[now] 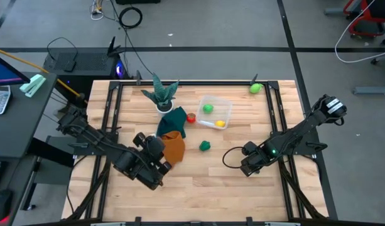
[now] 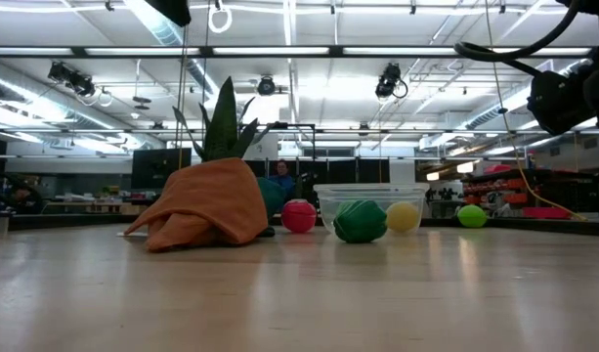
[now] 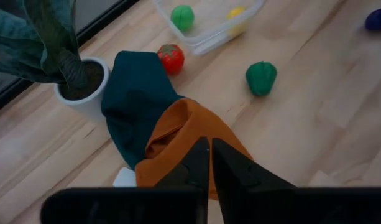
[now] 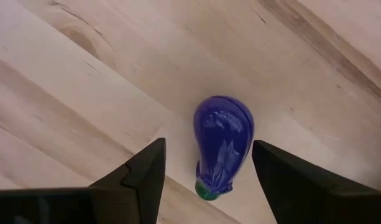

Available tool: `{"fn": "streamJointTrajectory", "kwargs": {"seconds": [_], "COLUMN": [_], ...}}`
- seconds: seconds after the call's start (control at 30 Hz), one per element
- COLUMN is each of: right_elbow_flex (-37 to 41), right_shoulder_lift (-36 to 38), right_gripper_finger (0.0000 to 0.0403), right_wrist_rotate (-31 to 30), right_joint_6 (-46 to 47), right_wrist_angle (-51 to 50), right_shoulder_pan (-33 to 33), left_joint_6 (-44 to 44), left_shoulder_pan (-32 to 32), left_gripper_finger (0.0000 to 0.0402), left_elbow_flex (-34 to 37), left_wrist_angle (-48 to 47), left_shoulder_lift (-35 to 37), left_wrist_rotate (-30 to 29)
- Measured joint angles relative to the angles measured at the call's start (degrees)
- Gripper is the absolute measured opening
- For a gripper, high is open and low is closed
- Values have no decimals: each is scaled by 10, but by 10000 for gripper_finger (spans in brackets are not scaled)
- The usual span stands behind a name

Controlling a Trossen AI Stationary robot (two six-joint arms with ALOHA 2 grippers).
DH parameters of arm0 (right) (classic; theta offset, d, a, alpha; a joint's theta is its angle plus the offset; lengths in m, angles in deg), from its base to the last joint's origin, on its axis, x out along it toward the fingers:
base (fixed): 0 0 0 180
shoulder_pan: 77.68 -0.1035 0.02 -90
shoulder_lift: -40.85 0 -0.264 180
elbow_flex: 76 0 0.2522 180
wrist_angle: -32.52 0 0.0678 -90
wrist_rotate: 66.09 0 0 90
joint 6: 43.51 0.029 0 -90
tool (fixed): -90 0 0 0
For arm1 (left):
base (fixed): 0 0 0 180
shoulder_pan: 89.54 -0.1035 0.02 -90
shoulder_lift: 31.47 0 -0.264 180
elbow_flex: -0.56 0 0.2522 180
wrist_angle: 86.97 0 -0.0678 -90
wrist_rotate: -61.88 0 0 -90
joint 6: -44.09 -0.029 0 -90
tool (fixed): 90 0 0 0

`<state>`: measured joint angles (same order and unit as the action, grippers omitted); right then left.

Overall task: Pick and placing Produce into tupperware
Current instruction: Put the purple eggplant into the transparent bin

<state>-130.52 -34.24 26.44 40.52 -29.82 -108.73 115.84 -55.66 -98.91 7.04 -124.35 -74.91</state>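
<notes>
The clear tupperware [image 1: 215,112] stands at the table's far middle with a light green piece [image 1: 208,108] and a yellow piece [image 1: 220,123] inside. A red piece [image 1: 191,117] lies left of it, a dark green piece [image 1: 205,145] nearer, and a light green piece [image 1: 255,88] at the far right. A purple eggplant [image 4: 222,146] lies on the table; the open fingers of my right gripper [image 4: 209,152] stand on either side of it, above and apart from it. My left gripper [image 3: 211,146] is shut and empty above the near edge of the orange cloth [image 3: 190,140].
A teal spiky plant in a white pot [image 1: 162,97] stands far left of the tupperware. A teal cloth [image 1: 173,119] and the orange cloth [image 1: 174,149] lie heaped between the plant and my left gripper [image 1: 162,160]. The dark green piece lies between the two grippers.
</notes>
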Motion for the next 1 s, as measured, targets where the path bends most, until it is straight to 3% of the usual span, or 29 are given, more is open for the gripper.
{"fn": "streamJointTrajectory", "kwargs": {"seconds": [0.1,0.2,0.37,0.47,0.67,0.87,1.0], "right_elbow_flex": [0,0,0,0,0,0,0], "right_shoulder_lift": [0,0,4,5,5,5,5], "right_gripper_finger": [205,204,204,204,204,206,205], "right_wrist_rotate": [0,4,9,11,18,29,37], "right_joint_6": [3,9,18,21,31,47,53], "right_wrist_angle": [0,0,0,0,0,0,0], "right_shoulder_pan": [0,0,0,0,0,0,0], "left_joint_6": [30,45,-18,-49,-62,-187,-216], "left_shoulder_pan": [17,41,86,94,93,89,77], "left_gripper_finger": [7,5,26,36,35,6,15], "left_elbow_flex": [33,98,194,240,321,391,414], "left_wrist_angle": [28,124,299,340,400,630,663], "left_shoulder_lift": [11,49,118,145,173,189,189], "left_wrist_rotate": [-1,-8,-76,-84,-81,-36,-8]}}
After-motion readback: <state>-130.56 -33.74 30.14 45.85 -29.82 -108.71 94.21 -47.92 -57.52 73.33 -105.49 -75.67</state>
